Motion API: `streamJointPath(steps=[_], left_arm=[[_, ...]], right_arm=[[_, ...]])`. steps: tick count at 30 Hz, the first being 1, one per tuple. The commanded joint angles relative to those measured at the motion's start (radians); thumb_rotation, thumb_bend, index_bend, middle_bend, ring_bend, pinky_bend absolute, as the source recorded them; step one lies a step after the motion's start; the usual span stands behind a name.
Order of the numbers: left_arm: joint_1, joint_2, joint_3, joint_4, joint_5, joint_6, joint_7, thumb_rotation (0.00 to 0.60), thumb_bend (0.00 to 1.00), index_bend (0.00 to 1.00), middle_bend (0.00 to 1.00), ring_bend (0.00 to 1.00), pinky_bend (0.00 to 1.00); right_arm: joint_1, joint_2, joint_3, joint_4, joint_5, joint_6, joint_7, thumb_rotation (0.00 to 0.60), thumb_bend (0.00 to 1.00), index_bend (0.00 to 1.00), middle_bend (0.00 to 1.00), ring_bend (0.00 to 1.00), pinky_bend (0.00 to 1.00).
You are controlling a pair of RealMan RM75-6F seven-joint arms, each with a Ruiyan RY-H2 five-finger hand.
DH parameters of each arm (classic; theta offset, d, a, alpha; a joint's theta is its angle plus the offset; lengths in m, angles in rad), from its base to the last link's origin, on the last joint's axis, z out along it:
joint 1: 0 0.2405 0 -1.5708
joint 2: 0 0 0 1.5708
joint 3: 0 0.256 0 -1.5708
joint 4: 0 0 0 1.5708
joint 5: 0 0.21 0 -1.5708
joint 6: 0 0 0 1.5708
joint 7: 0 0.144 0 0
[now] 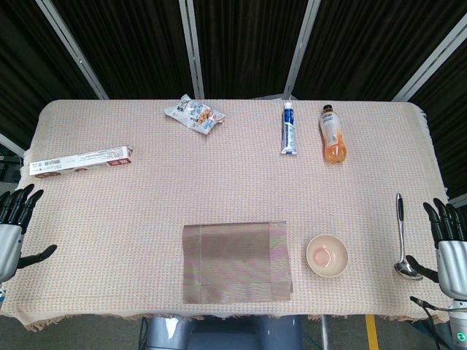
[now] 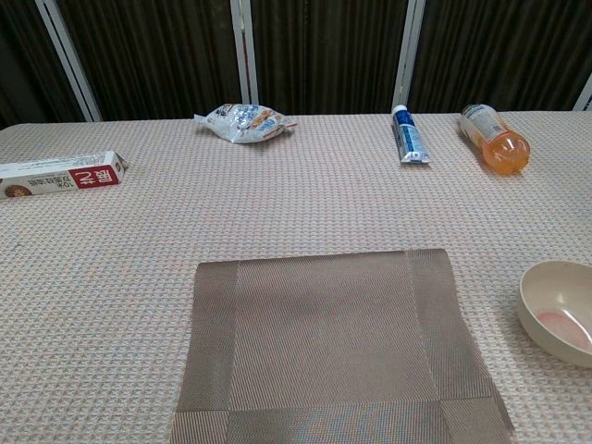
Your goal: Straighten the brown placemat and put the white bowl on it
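Note:
The brown placemat (image 1: 236, 262) (image 2: 333, 342) lies flat near the table's front edge, its sides nearly square to the table. The white bowl (image 1: 327, 256) (image 2: 561, 311) stands upright on the cloth just right of the mat, apart from it, and its inside shows a pinkish tint. My left hand (image 1: 14, 227) hovers at the table's left edge with fingers spread and nothing in it. My right hand (image 1: 448, 240) hangs at the right edge, fingers spread and empty, beside a spoon. Neither hand shows in the chest view.
A metal spoon (image 1: 402, 240) lies by the right edge. A long box (image 1: 80, 160) (image 2: 60, 175) sits at the left. At the back lie a snack packet (image 1: 194, 114) (image 2: 243, 122), a toothpaste tube (image 1: 290, 128) (image 2: 408, 135) and an orange drink bottle (image 1: 333, 134) (image 2: 495, 138).

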Motion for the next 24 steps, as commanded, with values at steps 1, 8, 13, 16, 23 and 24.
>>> streamJointPath(steps=[1,8,13,16,23,24], left_arm=[[0.001,-0.001,0.002,0.001,0.001,0.0,0.0,0.6,0.0,0.0,0.0,0.0,0.0],[0.0,0.0,0.001,-0.001,-0.006,-0.003,-0.002,0.6,0.0,0.0,0.0,0.0,0.0],[-0.003,0.004,0.003,-0.008,0.002,-0.004,-0.001,0.6,0.0,0.0,0.0,0.0,0.0],[-0.004,0.005,0.006,-0.011,0.0,-0.011,-0.002,0.6,0.0,0.0,0.0,0.0,0.0],[0.005,0.011,0.01,-0.012,-0.008,-0.005,-0.002,0.6,0.0,0.0,0.0,0.0,0.0],[0.006,0.013,0.01,-0.013,-0.009,-0.003,-0.004,0.6,0.0,0.0,0.0,0.0,0.0]], right_arm=[[-0.001,0.0,-0.001,0.0,-0.003,-0.002,0.001,0.6,0.0,0.0,0.0,0.0,0.0],[0.006,-0.005,-0.032,-0.014,-0.042,-0.043,0.032,0.6,0.0,0.0,0.0,0.0,0.0],[0.047,-0.03,-0.126,0.023,-0.143,-0.183,0.149,0.6,0.0,0.03,0.0,0.0,0.0],[0.062,-0.054,-0.157,0.052,-0.172,-0.236,0.146,0.6,0.0,0.03,0.0,0.0,0.0],[0.084,-0.156,-0.174,0.117,-0.164,-0.332,0.041,0.6,0.0,0.1,0.0,0.0,0.0],[0.087,-0.166,-0.174,0.122,-0.159,-0.343,0.029,0.6,0.0,0.12,0.0,0.0,0.0]])
